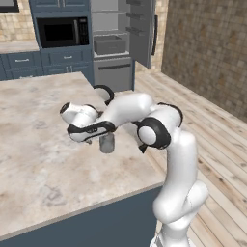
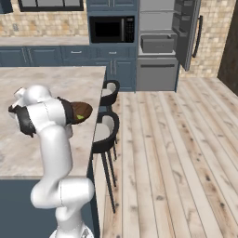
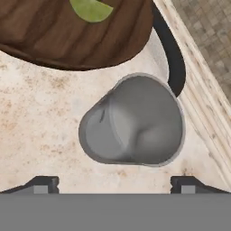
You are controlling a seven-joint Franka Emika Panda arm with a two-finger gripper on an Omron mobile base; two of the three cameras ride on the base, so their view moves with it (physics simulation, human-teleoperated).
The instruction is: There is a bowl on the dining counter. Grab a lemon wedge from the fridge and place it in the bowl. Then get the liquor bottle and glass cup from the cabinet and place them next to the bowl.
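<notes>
Glass cup [image 3: 133,122] upright on dining counter [image 1: 38,144] just beside bowl [image 3: 67,36]; lemon wedge [image 3: 91,10] in bowl; my gripper [image 3: 115,182] above cup.

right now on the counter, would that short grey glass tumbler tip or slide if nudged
The short grey translucent glass tumbler stands upright and looks squat, so it would probably slide rather than tip. The beige marbled stone counter looks smooth, which favours sliding. It stands near the edge, so a nudge outward risks a fall.

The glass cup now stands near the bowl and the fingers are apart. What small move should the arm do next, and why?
Probably lift the gripper straight up, away from the glass cup. Its jaws are open, one at each side, and the cup stands upright on the dining counter beside the bowl, which already holds the lemon wedge. Moving sideways might knock the cup over.
</notes>
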